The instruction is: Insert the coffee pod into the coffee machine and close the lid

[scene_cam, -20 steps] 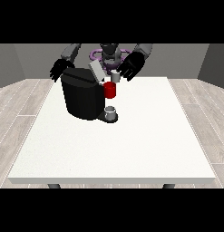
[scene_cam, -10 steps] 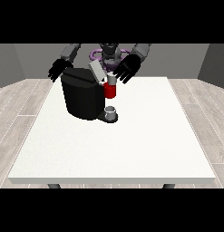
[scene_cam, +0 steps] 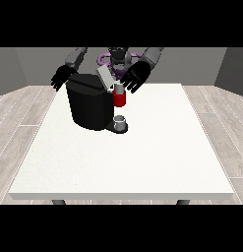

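A black coffee machine stands on the white table at the far left-middle. Its grey lid is tilted up and open. A red part, the pod holder, shows at the machine's front. Below it a small grey cup rests on the drip base. The hand at the view's right holds the grey pod just right of the lid, over the red holder. The hand at the view's left hangs behind the machine's left top corner, fingers spread, holding nothing.
The robot's torso stands behind the table's far edge. The table's front edge runs near the bottom of the view. Grey wood floor surrounds the table.
The hand at the view's right has shifted slightly down and left, closer to the raised lid. The machine, the lid and the other hand look unchanged.
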